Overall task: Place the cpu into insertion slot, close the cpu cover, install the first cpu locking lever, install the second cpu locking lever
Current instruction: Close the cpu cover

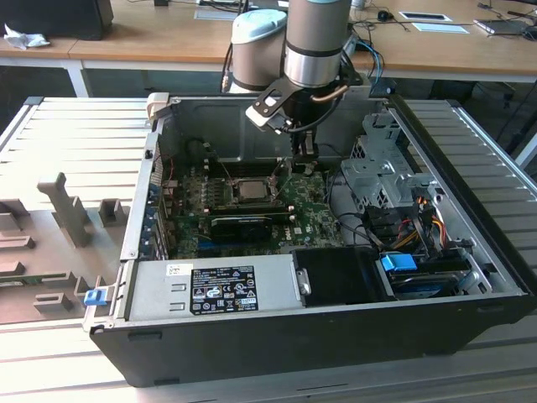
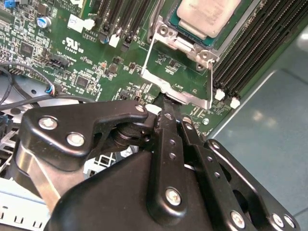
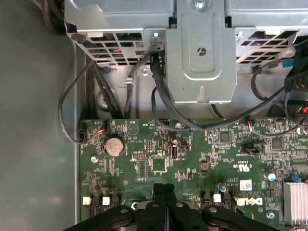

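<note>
Open computer case (image 1: pixel 294 336), green motherboard (image 3: pixel 192 159)

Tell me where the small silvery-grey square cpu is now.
The cpu lies in the silver-rimmed insertion slot on the green motherboard, to the exterior view's left of the black gripper.

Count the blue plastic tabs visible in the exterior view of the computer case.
2. One blue tab sits at the case's near corner on the exterior view's left. The other sits on a drive at its right. More may be hidden under cables.
</note>
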Controlling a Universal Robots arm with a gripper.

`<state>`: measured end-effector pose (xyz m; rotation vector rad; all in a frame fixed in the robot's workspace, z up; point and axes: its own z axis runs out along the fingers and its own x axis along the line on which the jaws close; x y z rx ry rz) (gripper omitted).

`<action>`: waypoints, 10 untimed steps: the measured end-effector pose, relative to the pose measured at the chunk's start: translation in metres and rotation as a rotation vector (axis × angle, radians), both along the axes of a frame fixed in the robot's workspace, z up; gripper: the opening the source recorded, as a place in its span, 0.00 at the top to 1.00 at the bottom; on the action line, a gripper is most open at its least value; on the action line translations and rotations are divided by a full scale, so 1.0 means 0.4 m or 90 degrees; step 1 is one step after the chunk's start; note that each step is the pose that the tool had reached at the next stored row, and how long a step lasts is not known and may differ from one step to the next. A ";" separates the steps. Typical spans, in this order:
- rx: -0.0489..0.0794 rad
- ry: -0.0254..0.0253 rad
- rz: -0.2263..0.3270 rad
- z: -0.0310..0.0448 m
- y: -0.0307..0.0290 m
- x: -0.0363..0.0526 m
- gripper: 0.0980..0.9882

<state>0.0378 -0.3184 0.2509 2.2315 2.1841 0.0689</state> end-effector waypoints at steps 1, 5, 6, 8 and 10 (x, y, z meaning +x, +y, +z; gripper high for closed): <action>0.000 0.0000 0.000 0.000 0.000 -0.002 0.99; 0.000 0.0000 0.000 0.000 0.000 -0.014 0.99; 0.000 0.0000 0.000 0.000 0.000 -0.020 0.99; 0.000 0.0000 0.000 0.000 0.000 -0.028 0.99; 0.000 0.0000 0.000 0.000 0.000 -0.036 0.99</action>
